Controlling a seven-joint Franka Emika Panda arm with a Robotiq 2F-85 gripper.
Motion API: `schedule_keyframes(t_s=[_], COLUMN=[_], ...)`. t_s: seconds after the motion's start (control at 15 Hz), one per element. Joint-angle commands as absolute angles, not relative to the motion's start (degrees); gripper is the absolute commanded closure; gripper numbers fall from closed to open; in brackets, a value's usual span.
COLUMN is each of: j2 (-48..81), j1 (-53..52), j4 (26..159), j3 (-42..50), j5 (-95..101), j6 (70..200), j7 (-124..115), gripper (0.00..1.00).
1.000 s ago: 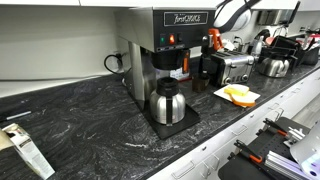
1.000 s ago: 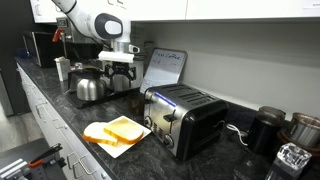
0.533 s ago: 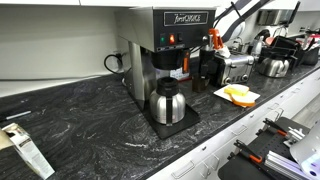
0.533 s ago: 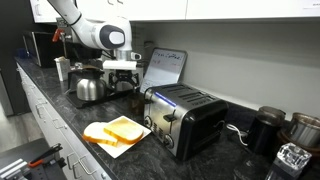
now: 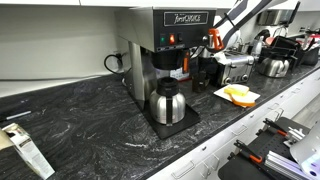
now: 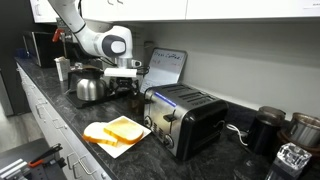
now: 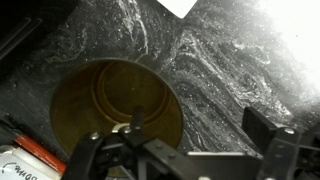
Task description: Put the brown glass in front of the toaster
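The arm reaches down from above, wrist vertical, over the brown glass on the table; its jaws hang spread apart, released.

- You have a dark stone table with pale veining; it runs along the wall in both exterior views.
- The wall behind it is plain and light.
- White upper cabinets hang above.
- White drawer fronts sit below the table edge.
- In the wrist view, a bright glare washes out one corner of the stone.

Exterior views face the toaster from opposite counter ends — wrist looks down.
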State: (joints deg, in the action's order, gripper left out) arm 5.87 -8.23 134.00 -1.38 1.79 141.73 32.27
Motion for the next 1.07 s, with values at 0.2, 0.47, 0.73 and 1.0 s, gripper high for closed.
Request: schedule_keyframes(t_s=[0.2,0.47,0.73,1.0], j2=[7.5,7.3,6.9,4.8], j1=[-5.0,-4.7,-4.5,-4.7], j4=[133.6,134.3,134.9,135.9], j3=[-4.8,-5.4,-5.8,-6.0], j5=[-4.8,-6.5,-7.0,-6.7], j6=[144.8,145.5,145.6,145.3], j7=[34.9,34.8,34.6,33.9], gripper=[0.27,0.56,0.83,0.99])
